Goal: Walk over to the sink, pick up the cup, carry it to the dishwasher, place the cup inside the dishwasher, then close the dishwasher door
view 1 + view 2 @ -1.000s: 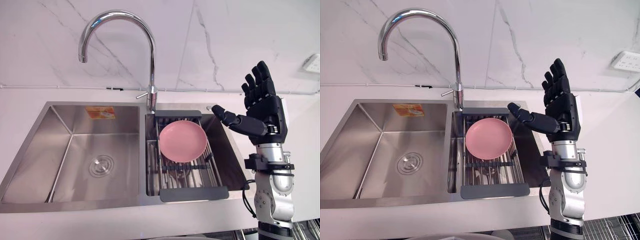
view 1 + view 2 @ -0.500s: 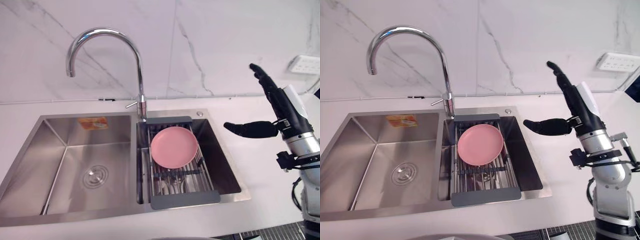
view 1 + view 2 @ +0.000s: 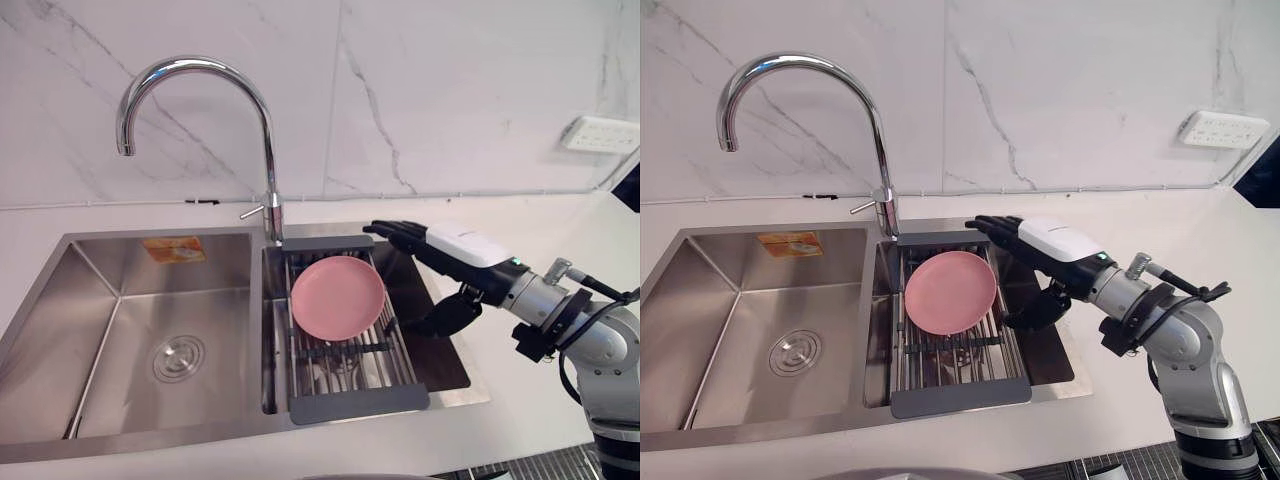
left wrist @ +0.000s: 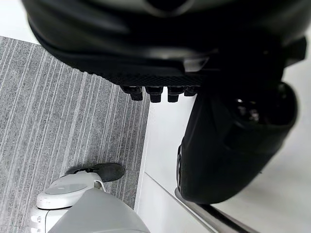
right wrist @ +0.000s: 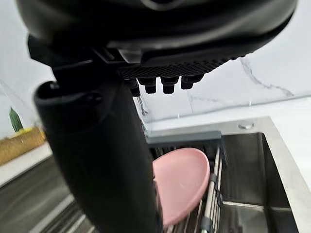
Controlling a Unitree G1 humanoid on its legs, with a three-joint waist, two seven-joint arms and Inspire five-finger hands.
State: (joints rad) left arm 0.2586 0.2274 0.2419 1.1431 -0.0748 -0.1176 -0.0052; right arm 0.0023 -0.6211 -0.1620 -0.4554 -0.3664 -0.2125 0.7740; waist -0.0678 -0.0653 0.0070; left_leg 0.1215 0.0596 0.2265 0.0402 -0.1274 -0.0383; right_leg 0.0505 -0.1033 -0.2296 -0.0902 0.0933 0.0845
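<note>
The sink [image 3: 120, 300] is brushed satin steel, the faucet [image 3: 270, 160] mirror-shiny chrome. Pink plate [image 3: 337, 297] looks smooth and matt; the rack [image 3: 360, 405] is metal rods with grey plastic ends.

There is one faucet [image 3: 266, 120], a single chrome arch, and every place below is given from it. One sink [image 3: 60, 247] is set in one white tabletop [image 3: 560, 235], and it has two basins: one large basin [image 3: 110, 330] left of the faucet and one smaller basin [image 3: 445, 355] just right of its foot. The large basin holds one round drain [image 3: 180, 358] and one orange sticker [image 3: 172, 249]. One grey rack [image 3: 358, 404] spans the smaller basin, with one pink plate [image 3: 337, 297] on it. The metal pieces under the rack are too hidden to count. One wall socket [image 3: 598, 134] sits well to the faucet's right. There are two hands: one right hand [image 3: 455, 250] right of the faucet and one left hand [image 4: 160, 53].
</note>
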